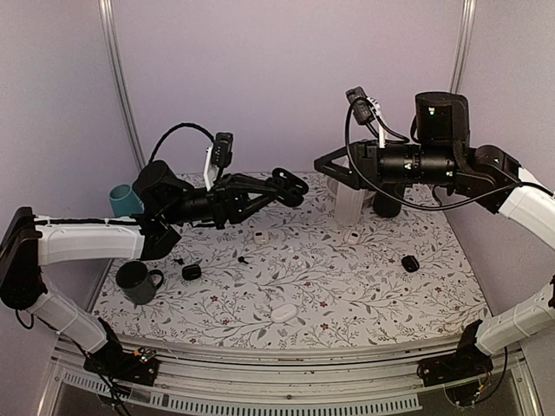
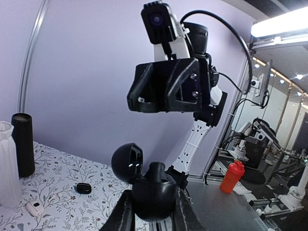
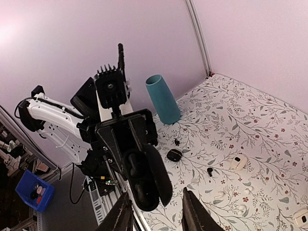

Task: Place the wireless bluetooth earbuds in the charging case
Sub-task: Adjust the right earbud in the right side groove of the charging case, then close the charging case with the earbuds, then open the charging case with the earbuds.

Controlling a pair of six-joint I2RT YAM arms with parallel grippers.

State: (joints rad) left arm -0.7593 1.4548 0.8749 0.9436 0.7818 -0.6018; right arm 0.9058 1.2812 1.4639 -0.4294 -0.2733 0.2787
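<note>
1. Nearest the bases on the table [image 1: 364, 295]: a white case [image 1: 284, 313] and a dark mug [image 1: 137, 282]. Neither belongs to this job.
2. The black earbuds [image 1: 241, 259] lie loose on the floral cloth, left of centre. One is mid-cloth. The other speck [image 1: 178, 260] sits nearer the mug and is too small to be sure of. A closed black case [image 1: 191, 271] lies between them.
3. Handling, my read: they are near weightless, hard, glossy and rounded, so they will squirt out of a sloppy pinch. Take one across the bud body or low on the stem, with a light squeeze and fingertips square to the table. It needs to leave the cloth stem-aligned, because the socket probably only accepts one orientation.
4. Mid-air above the back half: the left gripper [image 2: 153, 211] is clamped on the charging case [image 2: 154, 190]. The base is pinched between the fingers and the lid [image 2: 127, 161] is swung open. It is a smooth pebble shape, so side loads while seating a bud could twist it in the grip.
5. Facing it: the right gripper [image 3: 156, 195] has its jaws apart, with nothing visible between them. It is well above the buds.
6. Far left, at the wall: a teal cup [image 1: 124, 199], clear of the work.
</note>
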